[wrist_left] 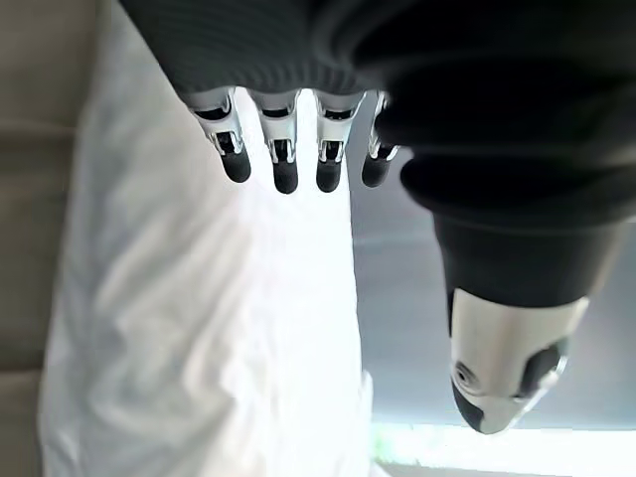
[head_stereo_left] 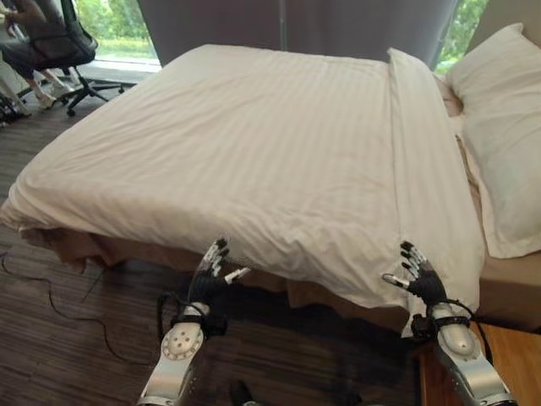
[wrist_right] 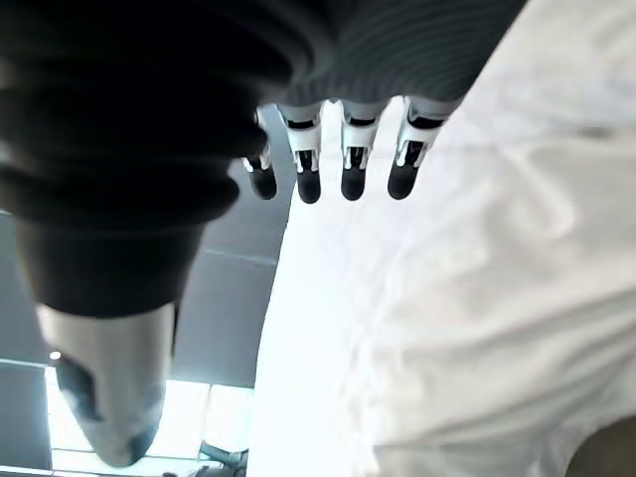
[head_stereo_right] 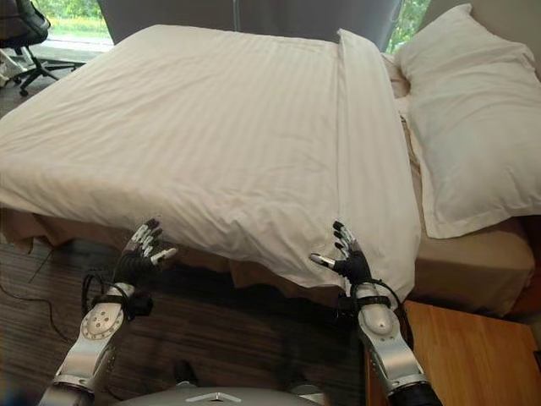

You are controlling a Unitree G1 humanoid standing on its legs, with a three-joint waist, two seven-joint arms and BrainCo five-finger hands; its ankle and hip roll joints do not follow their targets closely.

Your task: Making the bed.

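Both hands are held up just off the near edge of the duvet (head_stereo_left: pixel 254 144), fingers straight and slightly spread, nothing gripped. The left hand (head_stereo_left: pixel 210 275) is raised below the duvet's hanging edge, toward its foot end, and the right hand (head_stereo_left: pixel 420 275) is raised close against the corner where the turned-back band (head_stereo_left: pixel 423 161) drops over the side; whether that hand touches the cloth cannot be told. The duvet is spread nearly flat over the bed (head_stereo_left: pixel 507 283), its top folded back in a neat strip so that the pillow (head_stereo_left: pixel 499 127), lying just beyond the fold at the head end, is left uncovered. Such open palms suit smoothing or tugging the overhang, and the bed is judged almost made. An office chair (head_stereo_left: pixel 51 38) stands well beyond the duvet's far foot corner.
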